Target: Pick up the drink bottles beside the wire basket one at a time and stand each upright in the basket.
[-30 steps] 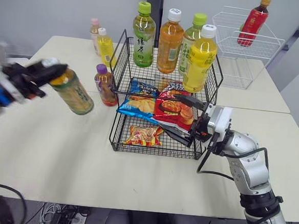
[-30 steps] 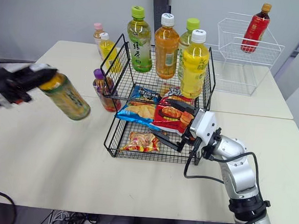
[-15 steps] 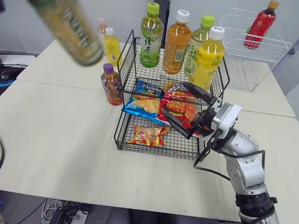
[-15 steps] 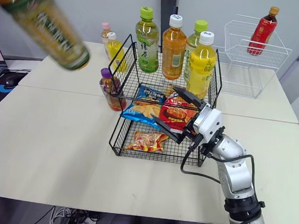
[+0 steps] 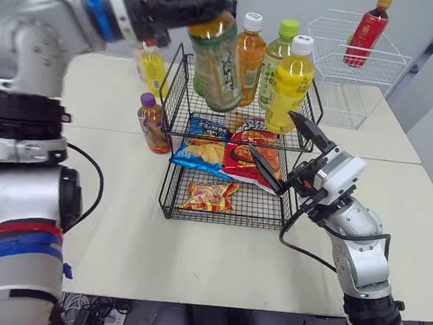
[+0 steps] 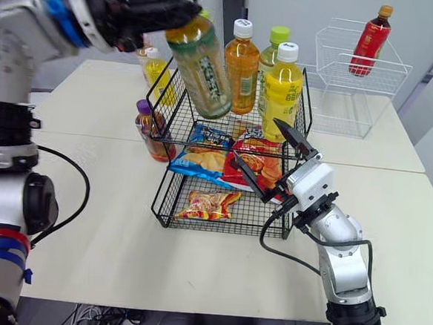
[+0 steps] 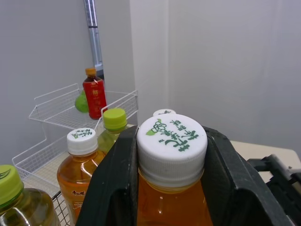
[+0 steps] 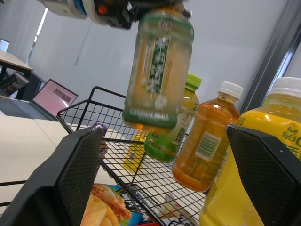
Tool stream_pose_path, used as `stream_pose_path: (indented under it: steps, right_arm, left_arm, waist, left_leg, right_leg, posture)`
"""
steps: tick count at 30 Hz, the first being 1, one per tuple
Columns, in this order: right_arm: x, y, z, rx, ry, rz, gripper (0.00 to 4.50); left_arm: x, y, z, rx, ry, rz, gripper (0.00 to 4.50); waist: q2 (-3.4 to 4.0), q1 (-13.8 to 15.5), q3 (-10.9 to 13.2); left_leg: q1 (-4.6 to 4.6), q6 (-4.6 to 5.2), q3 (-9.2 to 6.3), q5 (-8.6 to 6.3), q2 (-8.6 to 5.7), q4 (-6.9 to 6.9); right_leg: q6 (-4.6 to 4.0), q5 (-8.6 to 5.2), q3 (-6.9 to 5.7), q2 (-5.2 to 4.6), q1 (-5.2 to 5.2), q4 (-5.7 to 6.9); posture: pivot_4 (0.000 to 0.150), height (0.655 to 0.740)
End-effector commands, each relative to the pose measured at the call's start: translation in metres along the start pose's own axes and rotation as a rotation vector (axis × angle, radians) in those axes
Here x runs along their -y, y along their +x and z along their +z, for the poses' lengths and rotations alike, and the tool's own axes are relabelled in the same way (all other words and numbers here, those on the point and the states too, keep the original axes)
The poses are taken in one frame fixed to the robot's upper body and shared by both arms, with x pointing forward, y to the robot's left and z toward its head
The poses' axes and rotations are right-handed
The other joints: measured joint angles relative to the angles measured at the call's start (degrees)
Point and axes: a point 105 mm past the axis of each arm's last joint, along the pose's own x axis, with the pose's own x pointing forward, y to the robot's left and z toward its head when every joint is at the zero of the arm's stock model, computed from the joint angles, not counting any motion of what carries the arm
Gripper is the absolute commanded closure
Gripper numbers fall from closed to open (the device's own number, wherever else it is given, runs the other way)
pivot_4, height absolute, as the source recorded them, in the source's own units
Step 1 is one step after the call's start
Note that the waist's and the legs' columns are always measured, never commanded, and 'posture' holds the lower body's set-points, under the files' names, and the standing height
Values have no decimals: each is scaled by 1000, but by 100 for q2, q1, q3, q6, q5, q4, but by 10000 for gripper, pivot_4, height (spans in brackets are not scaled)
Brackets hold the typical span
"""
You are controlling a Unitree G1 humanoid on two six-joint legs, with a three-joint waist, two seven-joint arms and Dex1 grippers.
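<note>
the raised bottle [image 5: 217,62] hangs over the left part of the wire basket [image 5: 262,203], whose upper shelf carries upright bottles [image 5: 289,86] and whose lower tray carries snack bags [image 5: 247,156]. three more bottles [image 5: 151,124] stand on the table [image 5: 86,213] just left of the basket. a second wire rack [image 5: 356,72] with one bottle [image 5: 367,32] on it stands behind the basket to its right.

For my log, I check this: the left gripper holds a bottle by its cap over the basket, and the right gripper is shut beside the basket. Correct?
Not quite: the right gripper is open, its two fingers spread wide, as the right wrist view shows. The left gripper does hold the bottle by its cap over the basket.
</note>
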Motion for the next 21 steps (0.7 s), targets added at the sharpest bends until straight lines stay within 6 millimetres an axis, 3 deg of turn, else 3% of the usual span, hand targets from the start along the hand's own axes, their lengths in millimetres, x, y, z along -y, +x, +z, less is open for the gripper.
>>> stream_pose_path:
  steps: [1,11,17,21]
  right_arm:
    - [1,0,16,37,-36,-30,0]
    - [2,-3,21,9,-55,-60,0]
    - [2,-2,22,3,-51,-54,0]
    - [3,-1,20,2,-39,-41,0]
  left_arm:
    - [-4,10,5,16,114,23,31141]
    - [-10,38,-20,-9,98,8,31141]
    - [-5,39,-11,26,83,-18,12641]
    - [-10,23,-3,41,81,54,266]
  waist:
    - [0,-1,0]
    - [0,5,0]
    - [0,-3,0]
    - [0,-34,0]
  left_leg:
    - [0,0,1,0,0,0]
    - [-15,0,9,0,-1,4]
    - [-11,0,10,0,-2,8]
    - [-8,-1,10,1,-2,7]
  right_leg:
    - [0,0,0,0,0,1]
    - [0,0,8,0,-24,11]
    - [0,0,11,0,-23,20]
    - [0,0,13,0,-23,26]
  posture:
    - [1500,7400]
    - [1500,7400]
    - [1500,7400]
    - [1500,7400]
